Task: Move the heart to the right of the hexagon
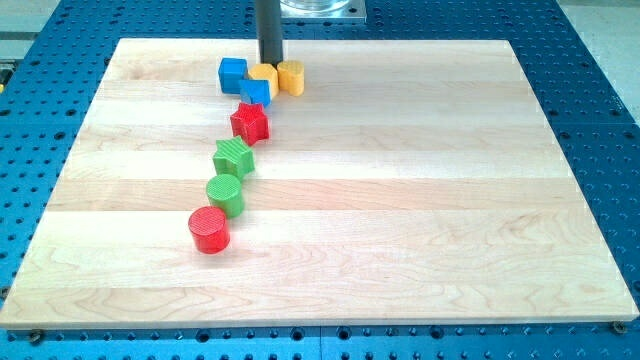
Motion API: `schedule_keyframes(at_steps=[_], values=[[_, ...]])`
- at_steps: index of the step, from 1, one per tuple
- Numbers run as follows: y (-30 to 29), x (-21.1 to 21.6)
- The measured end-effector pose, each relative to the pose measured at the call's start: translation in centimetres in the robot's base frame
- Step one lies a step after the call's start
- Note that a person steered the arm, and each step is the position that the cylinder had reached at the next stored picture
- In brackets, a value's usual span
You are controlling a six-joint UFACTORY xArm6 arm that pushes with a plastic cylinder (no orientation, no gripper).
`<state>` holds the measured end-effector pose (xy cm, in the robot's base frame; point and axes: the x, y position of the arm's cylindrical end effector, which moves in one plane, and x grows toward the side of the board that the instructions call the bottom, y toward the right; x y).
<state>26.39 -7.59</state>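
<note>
Two yellow blocks sit near the view's top. One yellow block (263, 74) is partly hidden behind a blue block and looks angular, like a hexagon. The other yellow block (291, 77), just to its right, looks rounded, like a heart, but the shapes are hard to tell apart. My tip (270, 65) rests at the top edge of the left yellow block, between the two. A blue cube (232, 74) lies to the left, and a second blue block (255, 93) touches the left yellow block from below.
A line of blocks runs down and left from the cluster: a red star (249, 122), a green star (233, 158), a green cylinder (225, 194) and a red cylinder (209, 229). The wooden board's (420, 220) top edge is just above the cluster.
</note>
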Motion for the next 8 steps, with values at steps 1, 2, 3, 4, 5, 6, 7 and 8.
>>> schedule_keyframes(at_steps=[1,2,3,4,5,6,7,8], values=[[-3.0,0.0],[-6.6,-0.1],[-6.3,-1.2],[0.2,-2.3],[4.2,-2.1],[5.4,-1.7],[5.4,-2.7],[3.7,-3.0]])
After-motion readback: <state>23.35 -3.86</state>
